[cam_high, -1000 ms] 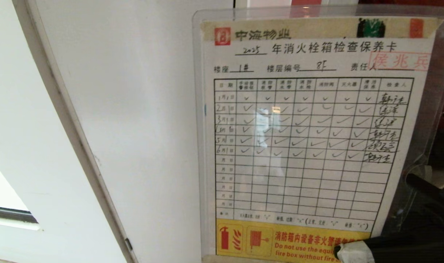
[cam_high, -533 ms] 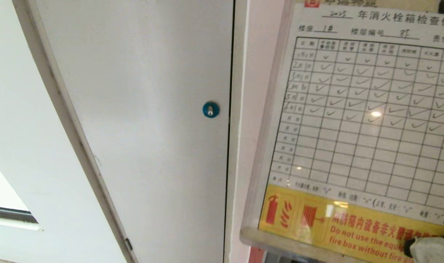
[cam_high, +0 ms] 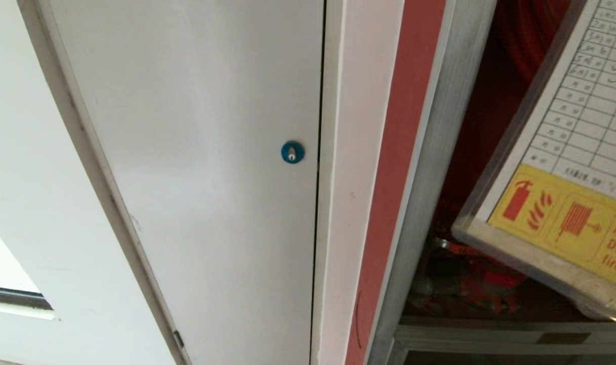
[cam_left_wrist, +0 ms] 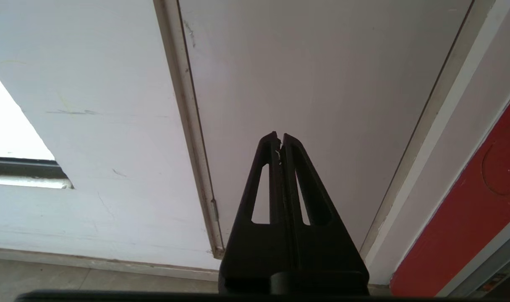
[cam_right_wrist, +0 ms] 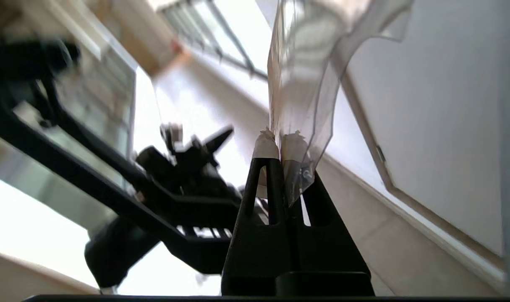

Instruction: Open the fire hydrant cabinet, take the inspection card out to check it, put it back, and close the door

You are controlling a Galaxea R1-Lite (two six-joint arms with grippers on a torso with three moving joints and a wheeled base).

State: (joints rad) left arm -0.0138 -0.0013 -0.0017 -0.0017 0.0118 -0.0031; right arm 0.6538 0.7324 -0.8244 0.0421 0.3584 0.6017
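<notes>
The inspection card (cam_high: 571,147), a white grid sheet with a yellow warning strip in a clear sleeve, hangs tilted at the right edge of the head view, in front of the fire hydrant cabinet's open red inside (cam_high: 490,86). The cabinet's silver frame (cam_high: 429,177) runs down beside it, and red fittings (cam_high: 470,284) lie at the bottom. My right gripper (cam_right_wrist: 279,141) is shut on the card's sleeve (cam_right_wrist: 305,67), seen edge-on between its taped fingertips (cam_right_wrist: 264,147); it is outside the head view. The cabinet's door does not show in the head view. My left gripper (cam_left_wrist: 280,135) is shut and empty.
A plain white door (cam_high: 201,177) with a round blue lock (cam_high: 292,152) fills the left of the head view, and my left gripper points at its lower part near the floor (cam_left_wrist: 91,285). A blurred glass panel (cam_right_wrist: 99,92) and black machine parts (cam_right_wrist: 175,180) show in the right wrist view.
The card has swung from the middle of the head view to the right edge and tilted, uncovering the blue lock, the silver frame and the red inside. The taped fingertip has left the head view.
</notes>
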